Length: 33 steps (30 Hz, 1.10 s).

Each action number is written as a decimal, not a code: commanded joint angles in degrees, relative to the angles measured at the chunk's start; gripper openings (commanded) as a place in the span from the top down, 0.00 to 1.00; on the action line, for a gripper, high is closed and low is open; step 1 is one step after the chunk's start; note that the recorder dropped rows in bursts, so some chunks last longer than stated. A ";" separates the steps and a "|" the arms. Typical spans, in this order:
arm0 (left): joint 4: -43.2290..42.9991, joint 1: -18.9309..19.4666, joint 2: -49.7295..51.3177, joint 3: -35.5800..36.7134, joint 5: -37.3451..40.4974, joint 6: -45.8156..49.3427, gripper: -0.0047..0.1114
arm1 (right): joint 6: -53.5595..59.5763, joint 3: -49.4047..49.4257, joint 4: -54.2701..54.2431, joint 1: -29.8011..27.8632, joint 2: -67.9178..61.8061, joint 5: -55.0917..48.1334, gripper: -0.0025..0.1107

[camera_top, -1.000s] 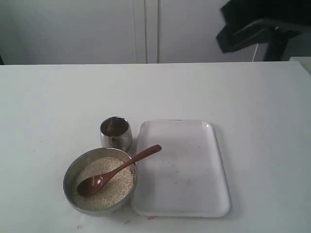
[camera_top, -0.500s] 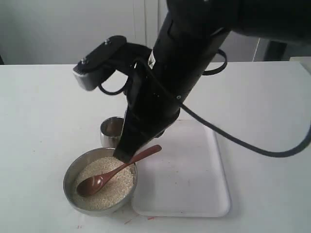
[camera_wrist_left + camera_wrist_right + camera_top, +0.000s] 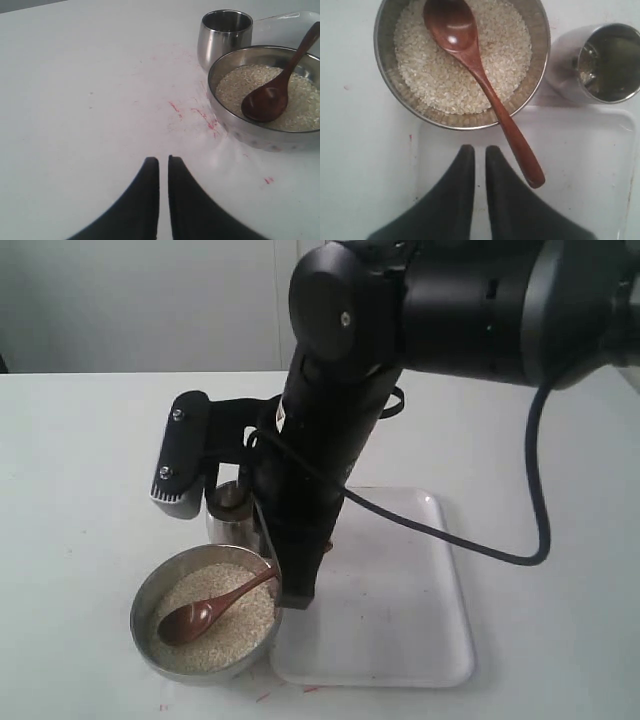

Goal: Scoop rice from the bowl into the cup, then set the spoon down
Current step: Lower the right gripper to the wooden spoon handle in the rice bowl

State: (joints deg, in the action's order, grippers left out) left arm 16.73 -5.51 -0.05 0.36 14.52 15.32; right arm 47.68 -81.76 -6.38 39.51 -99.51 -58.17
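Note:
The steel bowl [image 3: 141, 608] holds a pale heap of rice [image 3: 238, 628]. The wooden spoon [image 3: 192, 619] lies with its head on the rice and its handle out over the rim. The cup [image 3: 228, 516] stands just behind the bowl, partly hidden by the arm. My right gripper [image 3: 292, 598] hangs slightly open and empty over the tray's near-left corner, beside the spoon handle [image 3: 517, 142] and not touching it. From the right wrist I see the bowl [image 3: 382, 55], rice [image 3: 435, 80], cup [image 3: 605, 62] and right gripper [image 3: 480, 148]. My left gripper [image 3: 163, 160] is slightly open over bare table, away from the bowl [image 3: 225, 120], spoon [image 3: 267, 100] and cup [image 3: 225, 37].
A white tray [image 3: 400, 620] lies right of the bowl, with the spoon's handle end hanging over it [image 3: 580, 165]. The black right arm [image 3: 330, 440] and its cable tower over the cup and the tray's left side. Red marks dot the table [image 3: 200, 115] by the bowl.
The right arm has swung in from the upper right and come down to the bowl's right edge beside the spoon handle. Bowl, spoon, cup and tray have stayed put.

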 commanded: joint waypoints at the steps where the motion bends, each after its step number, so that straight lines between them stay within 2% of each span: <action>1: 0.41 -0.40 0.05 -0.36 0.06 -0.10 0.84 | 2.04 -0.33 1.89 0.29 -0.19 -0.04 0.77; 5: 0.41 -0.40 0.05 -0.36 0.06 -0.10 0.84 | 6.25 -0.11 3.16 0.29 -0.19 -0.04 0.62; 9: 0.41 -0.40 0.05 -0.36 0.06 -0.10 0.84 | 12.74 -0.13 3.76 0.29 -0.96 -0.04 0.56; 13: 0.41 -0.40 0.05 -0.36 0.06 -0.10 0.84 | 15.55 -0.10 3.85 0.29 -2.43 0.15 0.56; 20: 0.41 -0.40 0.05 -0.36 0.06 -0.10 0.84 | 15.55 -0.10 8.86 0.29 -5.84 0.95 0.56; 33: 0.41 -0.40 0.05 -0.36 0.06 -0.10 0.84 | 15.55 -0.10 11.42 0.29 -11.33 6.13 0.56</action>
State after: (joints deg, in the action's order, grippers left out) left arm 16.73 -5.51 -0.05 0.36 14.52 15.32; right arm 62.68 -81.76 4.75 39.59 -110.51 -52.96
